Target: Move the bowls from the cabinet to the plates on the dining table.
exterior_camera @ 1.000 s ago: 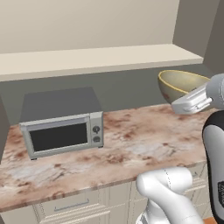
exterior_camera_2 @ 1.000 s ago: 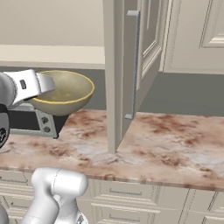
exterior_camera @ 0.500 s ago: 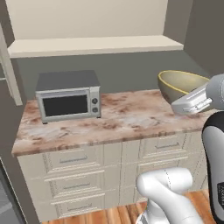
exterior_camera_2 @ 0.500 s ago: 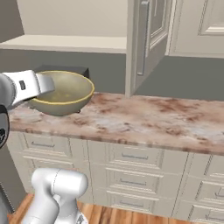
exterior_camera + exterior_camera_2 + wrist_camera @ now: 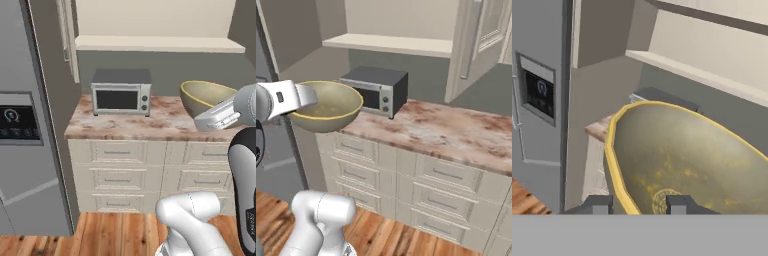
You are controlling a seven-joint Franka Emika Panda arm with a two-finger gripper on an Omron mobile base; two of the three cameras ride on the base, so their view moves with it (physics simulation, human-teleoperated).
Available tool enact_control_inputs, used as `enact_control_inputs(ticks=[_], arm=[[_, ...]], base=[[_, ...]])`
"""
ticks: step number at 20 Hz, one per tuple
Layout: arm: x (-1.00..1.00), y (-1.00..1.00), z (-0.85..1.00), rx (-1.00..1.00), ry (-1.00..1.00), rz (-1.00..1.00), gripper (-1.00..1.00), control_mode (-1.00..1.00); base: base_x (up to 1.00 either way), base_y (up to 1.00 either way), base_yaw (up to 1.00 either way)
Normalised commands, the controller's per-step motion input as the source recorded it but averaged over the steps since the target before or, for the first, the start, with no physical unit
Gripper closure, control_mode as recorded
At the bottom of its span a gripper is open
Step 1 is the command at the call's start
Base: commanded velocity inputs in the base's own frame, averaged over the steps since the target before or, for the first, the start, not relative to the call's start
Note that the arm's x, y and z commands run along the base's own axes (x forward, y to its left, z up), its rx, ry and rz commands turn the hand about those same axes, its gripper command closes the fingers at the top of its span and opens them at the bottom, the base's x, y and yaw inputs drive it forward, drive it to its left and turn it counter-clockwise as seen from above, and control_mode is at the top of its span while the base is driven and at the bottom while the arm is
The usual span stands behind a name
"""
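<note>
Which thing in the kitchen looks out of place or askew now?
The olive bowl hangs in the air, gripped at its rim by the claw, slightly tilted, away from the counter. The cabinet door stands open.

The bowl (image 5: 326, 106) is olive-tan with a yellow rim and mottled yellowish marks inside, perhaps a faint ring pattern at its centre. The surface (image 5: 456, 134) is pink-brown marbled stone. The microwave (image 5: 121, 92) is grey-silver; the drawer fronts (image 5: 118, 152) cream; the floor (image 5: 110, 235) orange-brown wood.

No legible text — fridge panel (image 5: 19, 123) blurred.
</note>
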Motion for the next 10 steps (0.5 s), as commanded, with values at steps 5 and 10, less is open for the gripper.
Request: enact_control_inputs(ticks=[5, 10], arm=[[0.00, 0.00, 0.00, 0.00, 0.00, 0.00, 1.00, 1.00], [0.00, 0.00, 0.00, 0.00, 0.00, 0.00, 1.00, 1.00]], base=[[-0.49, 0.33, 0.59], [-0.47, 0.35, 0.58]])
